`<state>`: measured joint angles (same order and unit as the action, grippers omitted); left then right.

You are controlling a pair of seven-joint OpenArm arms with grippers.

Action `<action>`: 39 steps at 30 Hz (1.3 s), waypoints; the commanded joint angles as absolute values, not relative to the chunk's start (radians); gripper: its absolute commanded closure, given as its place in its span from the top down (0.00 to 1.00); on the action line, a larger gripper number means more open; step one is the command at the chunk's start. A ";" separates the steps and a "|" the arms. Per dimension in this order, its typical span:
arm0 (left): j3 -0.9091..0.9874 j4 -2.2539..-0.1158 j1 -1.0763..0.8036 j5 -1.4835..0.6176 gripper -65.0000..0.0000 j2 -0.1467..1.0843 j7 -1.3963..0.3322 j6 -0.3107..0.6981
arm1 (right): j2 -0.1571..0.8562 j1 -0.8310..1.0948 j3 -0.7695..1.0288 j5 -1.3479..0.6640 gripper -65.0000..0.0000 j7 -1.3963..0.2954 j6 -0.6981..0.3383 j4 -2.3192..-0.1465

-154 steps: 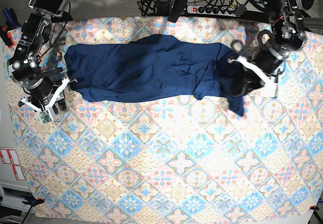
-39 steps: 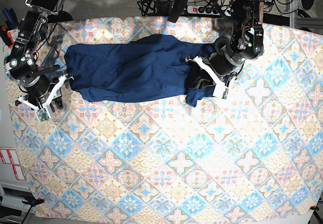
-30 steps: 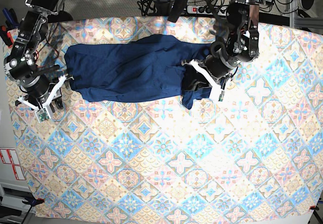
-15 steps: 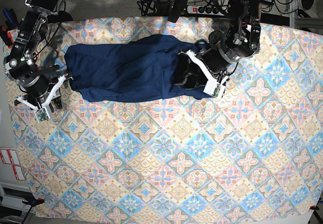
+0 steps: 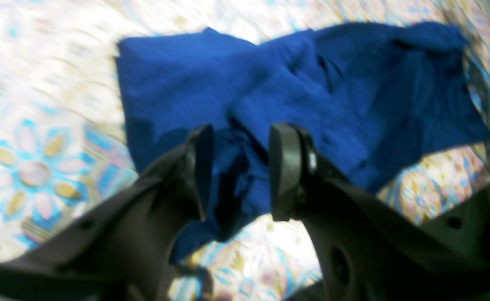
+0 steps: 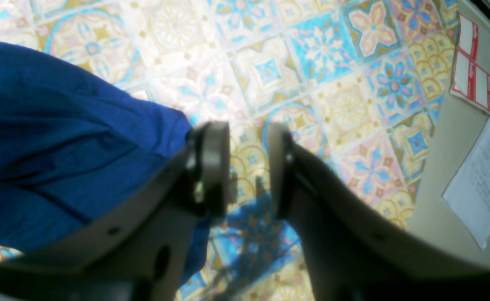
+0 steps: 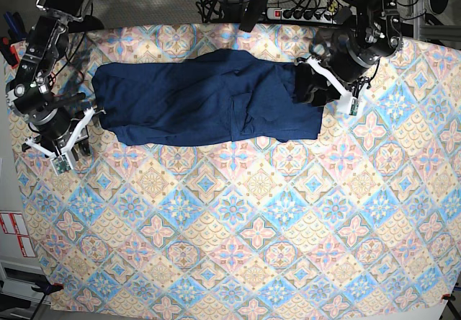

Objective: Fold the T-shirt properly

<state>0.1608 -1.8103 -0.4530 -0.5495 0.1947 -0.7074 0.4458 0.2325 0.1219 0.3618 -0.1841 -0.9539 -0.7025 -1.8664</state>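
Note:
The dark navy T-shirt (image 7: 205,100) lies spread lengthwise across the far part of the patterned tablecloth (image 7: 238,226), with one end folded over onto its body. My left gripper (image 7: 307,88) hovers over the shirt's right end. In the left wrist view the left gripper (image 5: 241,138) is open, with only the flat T-shirt (image 5: 312,75) below its jaws. My right gripper (image 7: 86,127) sits at the shirt's left edge. It stands open over bare cloth in the right wrist view (image 6: 247,133), with the T-shirt (image 6: 61,138) just beside one finger (image 6: 211,163).
A power strip (image 7: 302,14) and cables lie beyond the cloth's far edge. Red and white labels (image 6: 475,79) and a sheet of paper (image 6: 479,196) sit on the grey surface beside the cloth, also seen at the left in the base view (image 7: 14,233).
My left gripper carried the shirt's right end leftward onto the body, opened and let go. It has since drawn back right and away. The right arm has stayed put.

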 commanded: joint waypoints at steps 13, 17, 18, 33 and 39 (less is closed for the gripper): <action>0.071 -1.629 -0.387 -0.561 0.33 0.196 -0.699 0.455 | 0.246 0.111 0.371 -0.194 0.24 -0.932 -0.698 -1.896; -0.015 -1.647 -0.387 -0.561 0.33 0.197 -0.700 0.458 | 0.246 0.111 0.366 -0.194 0.24 -0.937 -0.698 -1.905; -0.033 -1.647 -0.387 -0.561 0.33 0.197 -0.702 0.458 | 0.246 0.111 0.369 -0.194 0.24 -0.952 -0.698 -1.905; -0.249 -1.687 -0.363 -0.561 0.33 0.317 -0.700 0.455 | 0.246 0.111 0.371 -0.194 0.24 -0.983 -0.698 -1.905; -0.248 -1.799 -0.364 -0.564 0.33 0.344 -0.696 0.455 | 0.246 0.111 0.371 -0.194 0.24 -0.984 -0.698 -1.905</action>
<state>-0.2485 -1.7748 -0.3676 -0.5446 0.3412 -0.7177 0.4446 0.2321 0.1226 0.3630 -0.1860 -1.0054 -0.7025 -1.8877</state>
